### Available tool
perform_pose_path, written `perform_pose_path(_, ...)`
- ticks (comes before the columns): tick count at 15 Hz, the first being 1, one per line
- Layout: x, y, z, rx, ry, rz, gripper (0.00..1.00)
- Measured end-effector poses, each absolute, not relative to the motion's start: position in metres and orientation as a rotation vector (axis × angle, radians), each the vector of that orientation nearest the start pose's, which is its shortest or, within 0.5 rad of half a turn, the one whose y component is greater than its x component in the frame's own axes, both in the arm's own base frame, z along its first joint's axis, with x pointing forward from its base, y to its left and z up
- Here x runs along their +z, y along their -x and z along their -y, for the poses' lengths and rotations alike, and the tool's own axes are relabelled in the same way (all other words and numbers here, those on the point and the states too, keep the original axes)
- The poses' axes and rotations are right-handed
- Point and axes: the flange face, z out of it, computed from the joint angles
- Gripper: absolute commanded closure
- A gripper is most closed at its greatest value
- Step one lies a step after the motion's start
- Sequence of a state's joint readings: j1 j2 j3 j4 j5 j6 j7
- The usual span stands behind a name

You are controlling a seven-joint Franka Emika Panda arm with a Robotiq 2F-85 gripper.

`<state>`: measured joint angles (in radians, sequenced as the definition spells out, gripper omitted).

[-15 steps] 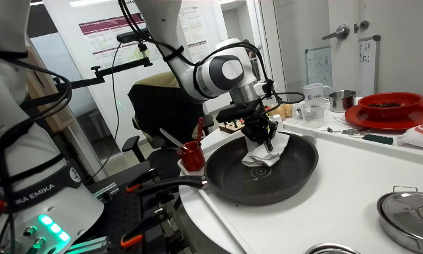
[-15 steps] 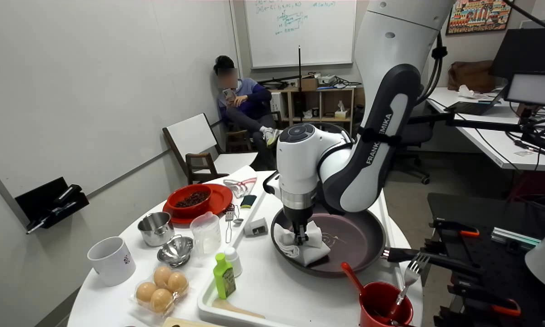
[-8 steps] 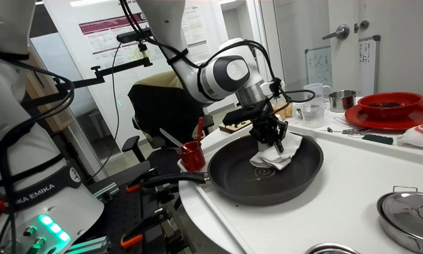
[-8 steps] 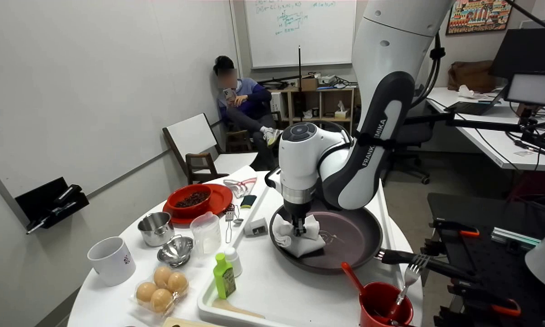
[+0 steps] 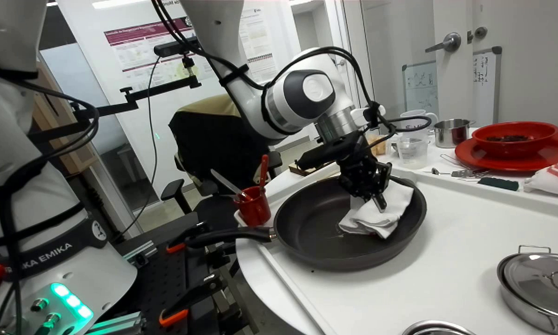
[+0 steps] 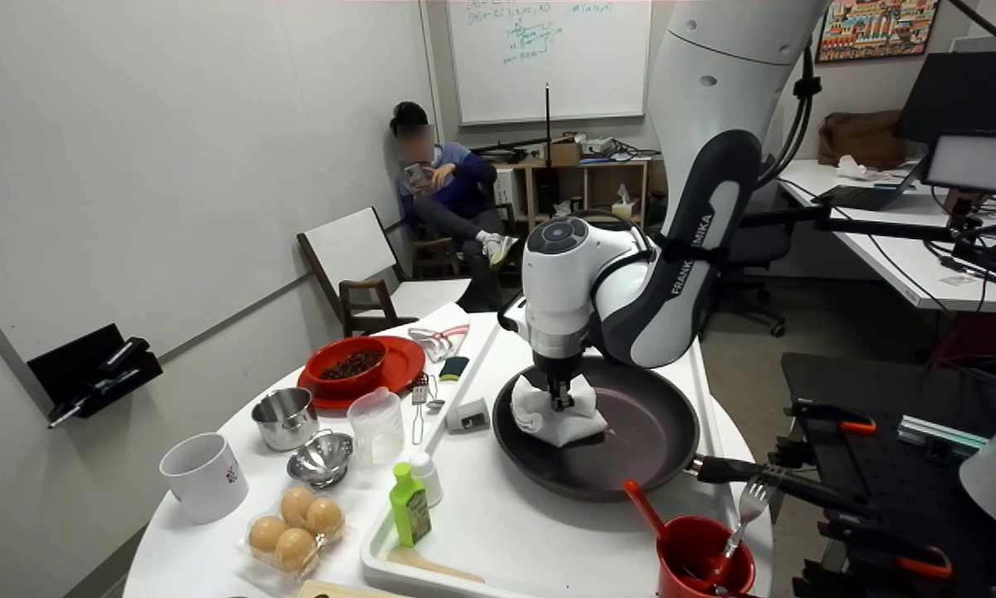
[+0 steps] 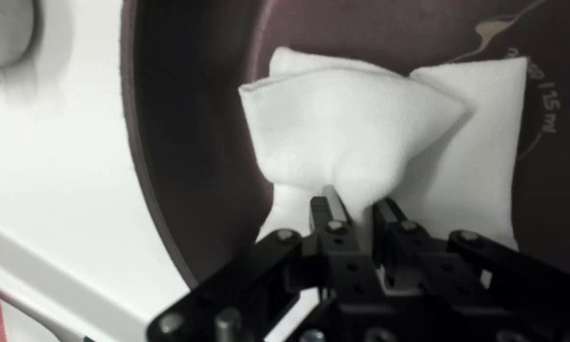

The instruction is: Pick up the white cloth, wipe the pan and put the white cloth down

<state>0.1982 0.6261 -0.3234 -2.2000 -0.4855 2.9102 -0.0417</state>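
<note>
1. Soft, many-folded white fabric cloth (image 7: 327,123) lies inside the large round dark grey-black nonstick frying pan (image 7: 175,142), on the half away from its long black handle (image 5: 237,234).
2. Black gripper (image 7: 357,206): jaws clamped on a bunched fold of the cloth, fingertips (image 7: 384,211) either side of it.
3. Key relation: in the wrist view, most of the cloth fans out ahead of the fingertips; no clear long axis. Bare pan floor stretches between cloth and handle.
4. One white arm (image 6: 554,295) only, its wrist above the cloth.
5. My reading: wiping in hand, setting-down not yet done; next stroke probably sweeps handleward, fingertips off the coating.
</note>
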Motion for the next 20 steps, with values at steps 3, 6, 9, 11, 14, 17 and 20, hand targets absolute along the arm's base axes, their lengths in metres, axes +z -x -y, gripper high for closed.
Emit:
perform_pose_path(3,0.109,-0.533,0.067,-0.022,3.396,0.811,0.92)
perform_pose_path(6,0.105,-0.521,0.077,0.063,3.402,0.839,0.92)
perform_pose_path(9,0.105,-0.511,0.078,0.157,3.393,0.893,0.92)
perform_pose_path(11,0.106,-0.504,0.076,0.204,3.383,0.928,0.92)
perform_pose_path(14,0.105,-0.495,0.065,0.258,3.357,1.002,0.92)
perform_pose_path(17,0.103,-0.486,0.052,0.287,3.321,1.097,0.92)
perform_pose_path(20,0.1,-0.478,0.039,0.304,3.283,1.168,0.92)
